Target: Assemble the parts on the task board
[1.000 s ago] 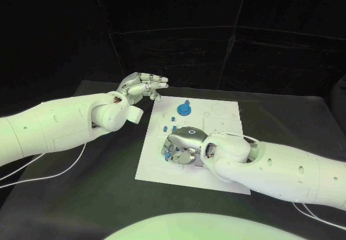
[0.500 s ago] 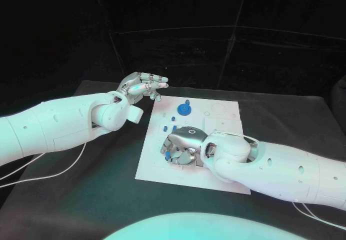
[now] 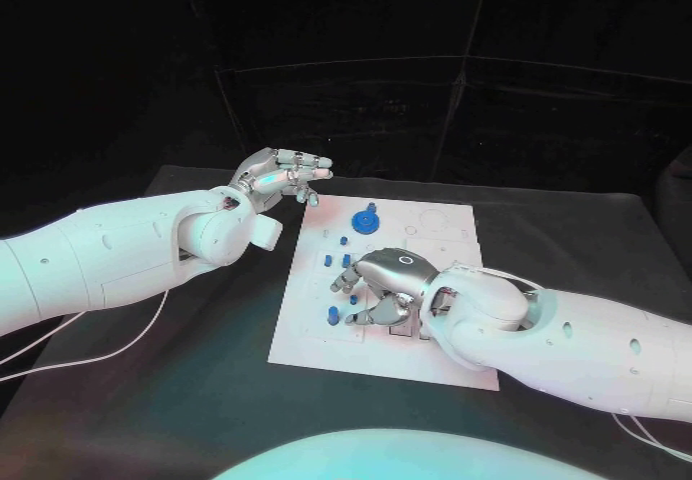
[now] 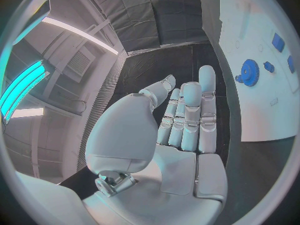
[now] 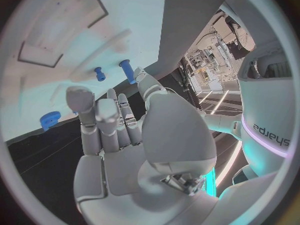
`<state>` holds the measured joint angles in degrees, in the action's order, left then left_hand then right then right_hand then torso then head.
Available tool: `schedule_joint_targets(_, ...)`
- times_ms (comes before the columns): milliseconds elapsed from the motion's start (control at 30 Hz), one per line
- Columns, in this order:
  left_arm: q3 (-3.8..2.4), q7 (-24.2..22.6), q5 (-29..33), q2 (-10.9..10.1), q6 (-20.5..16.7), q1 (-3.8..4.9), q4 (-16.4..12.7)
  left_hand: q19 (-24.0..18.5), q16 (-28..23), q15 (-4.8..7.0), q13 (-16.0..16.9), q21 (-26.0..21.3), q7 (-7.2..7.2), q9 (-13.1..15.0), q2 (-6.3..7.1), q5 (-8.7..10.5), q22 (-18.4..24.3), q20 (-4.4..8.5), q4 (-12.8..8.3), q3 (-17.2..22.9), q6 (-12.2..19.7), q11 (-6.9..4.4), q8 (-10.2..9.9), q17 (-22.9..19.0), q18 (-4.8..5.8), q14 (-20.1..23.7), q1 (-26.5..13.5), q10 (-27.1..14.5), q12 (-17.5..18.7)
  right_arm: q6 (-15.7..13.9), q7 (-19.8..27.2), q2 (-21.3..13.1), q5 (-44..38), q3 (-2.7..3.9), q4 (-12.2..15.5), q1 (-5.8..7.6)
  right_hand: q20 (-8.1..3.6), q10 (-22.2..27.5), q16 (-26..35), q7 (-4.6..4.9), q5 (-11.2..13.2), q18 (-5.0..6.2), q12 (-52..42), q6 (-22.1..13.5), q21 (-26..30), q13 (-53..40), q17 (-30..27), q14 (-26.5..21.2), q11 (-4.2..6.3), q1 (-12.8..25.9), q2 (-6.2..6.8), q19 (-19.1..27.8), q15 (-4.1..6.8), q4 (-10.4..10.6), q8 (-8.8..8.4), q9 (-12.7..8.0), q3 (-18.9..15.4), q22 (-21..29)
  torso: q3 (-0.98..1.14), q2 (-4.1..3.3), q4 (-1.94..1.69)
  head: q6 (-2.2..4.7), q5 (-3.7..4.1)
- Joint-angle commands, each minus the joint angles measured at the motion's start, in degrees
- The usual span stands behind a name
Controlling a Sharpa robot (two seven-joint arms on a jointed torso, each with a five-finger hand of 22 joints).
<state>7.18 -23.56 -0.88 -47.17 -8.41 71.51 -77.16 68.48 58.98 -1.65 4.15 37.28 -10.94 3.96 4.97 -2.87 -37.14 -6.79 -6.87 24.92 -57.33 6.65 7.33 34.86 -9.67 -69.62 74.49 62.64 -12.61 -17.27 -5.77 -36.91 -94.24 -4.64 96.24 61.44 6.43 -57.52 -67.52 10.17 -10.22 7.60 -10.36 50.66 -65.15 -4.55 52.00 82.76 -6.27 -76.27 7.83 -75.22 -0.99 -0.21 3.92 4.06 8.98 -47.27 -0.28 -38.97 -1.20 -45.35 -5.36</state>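
The left hand (image 3: pixel 283 174) is up in the air over the black table (image 3: pixel 188 400), just past the far left corner of the task board (image 3: pixel 433 355). Its fingers are bent a little and held close side by side, and there is nothing in it; in the left wrist view the left hand (image 4: pixel 169 135) has a bare palm. It does not touch the board. There is a wide strip of bare table on the left of the board and near the robot, so there is room to move there. The task board is a white plate in the middle of the table, with its long sides running from near to far. A blue gear (image 3: pixel 368 219) sits near the far edge of the board, a bit to the right of the left hand. In the left wrist view the blue gear (image 4: pixel 250 79) lies on the white board with small blue pegs (image 4: pixel 278 42) close by. More small blue parts (image 3: pixel 336 240) stand in the left half of the board, between the gear and the right hand. One blue part (image 3: pixel 333 316) is near the left edge of the board, just beside the right hand's fingers. The right hand (image 3: pixel 384 287) hangs in the air over the middle of the board with its fingers curled down. It does not hold a part. In the right wrist view the right hand (image 5: pixel 122 135) has its fingers apart over the board, with two blue pegs (image 5: pixel 127 71) past the fingertips. Bare table lies to the right too.
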Motion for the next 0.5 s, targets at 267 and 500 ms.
schedule_joint_targets(267,-0.02,-0.5,0.2,-0.4,0.1,0.09,-0.4,-0.3,-0.3,0.19,0.1,-0.3,-0.05,0.0,-0.43,0.07,0.1,-0.17,-0.1,-0.4,0.5,-0.06,0.2,-0.1,-0.77,0.4,0.3,-0.4,-0.1,-6.5,-4.1,-14.3,21.0,0.17,7.5,1.74,-2.47,-17.4,-10.0,-2.65,-4.1,-2.84,-14.9,5.7,-11.4,-7.9,14.5,4.1,3.82,1.9,-1.68,-7.1,3.16,2.9,3.01,0.8,-3.4,-17.5,-0.24,0.39,0.65,1.22,3.45)
schedule_joint_targets(500,0.02,-2.1,0.2,-0.7,-1.1,0.07,-0.7,-0.3,-0.1,0.24,0.1,-0.3,0.01,0.0,-0.54,0.06,0.1,-0.15,-0.2,-0.4,0.4,-0.13,0.4,0.1,-0.8,0.3,0.6,-0.3,-0.3,-6.7,-14.5,-21.6,23.9,0.11,9.8,1.9,-3.29,-18.8,-13.1,-3.62,-8.0,-3.54,-52.0,6.2,-14.4,-49.0,18.6,4.3,4.47,4.8,-3.42,-8.1,3.71,7.3,6.92,1.5,-10.0,-21.8,-0.32,0.79,1.94,1.73,5.25)
